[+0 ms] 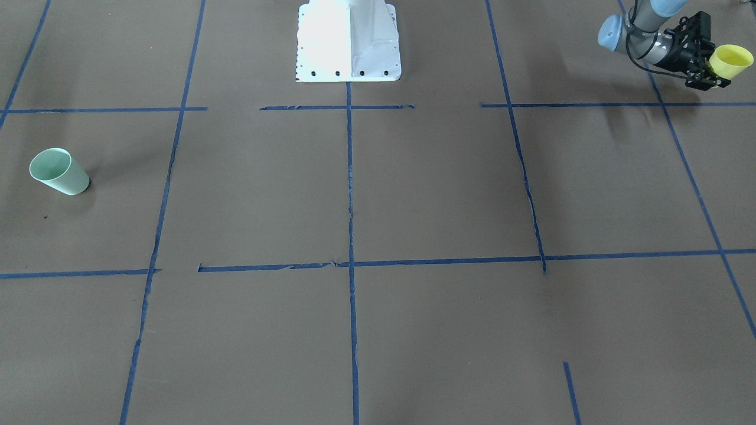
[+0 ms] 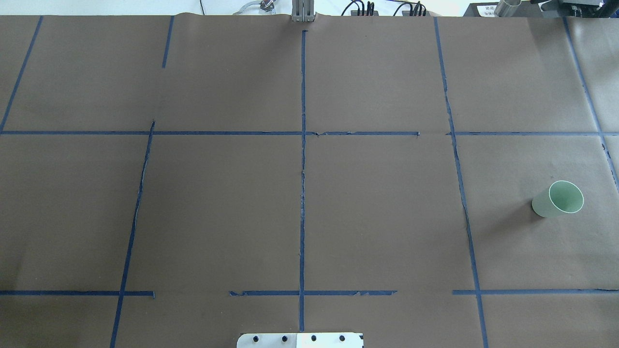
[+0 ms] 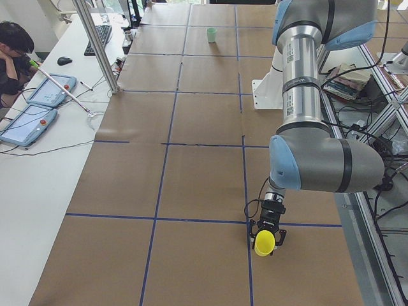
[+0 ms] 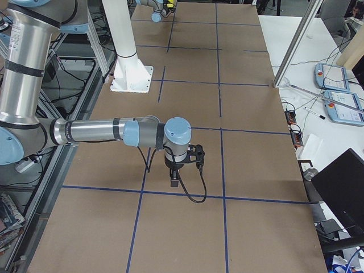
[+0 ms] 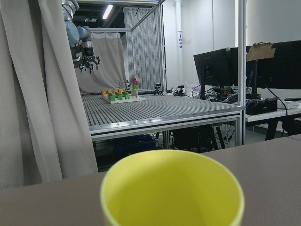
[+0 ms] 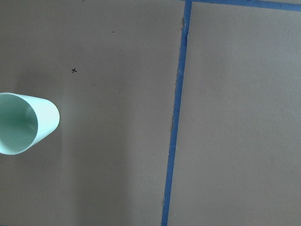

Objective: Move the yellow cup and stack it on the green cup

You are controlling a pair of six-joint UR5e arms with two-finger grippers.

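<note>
Left gripper (image 1: 706, 59) is clenched on the sides of the bright yellow tapered plastic cup (image 1: 731, 61), which sits upright in its fingers at the robot's left end of the brown paper-covered table (image 2: 387, 217), on the robot's side. The cup's base is off the paper. The left wrist view looks over the yellow rim, plain plastic. The pale mint-green tapered plastic cup (image 2: 557, 199) stands upright and free at the far opposite end, on the robot's right, well apart from the yellow one. A tiny dark x-shaped mark (image 6: 74, 70) sits on the paper near the green cup. Right gripper (image 4: 173, 181) hangs from the near arm in the right side view; it is released. Blue tape lines (image 2: 302, 169) grid the table. White printed sheet (image 2: 486, 8) is past the far edge, its text too small to read.
</note>
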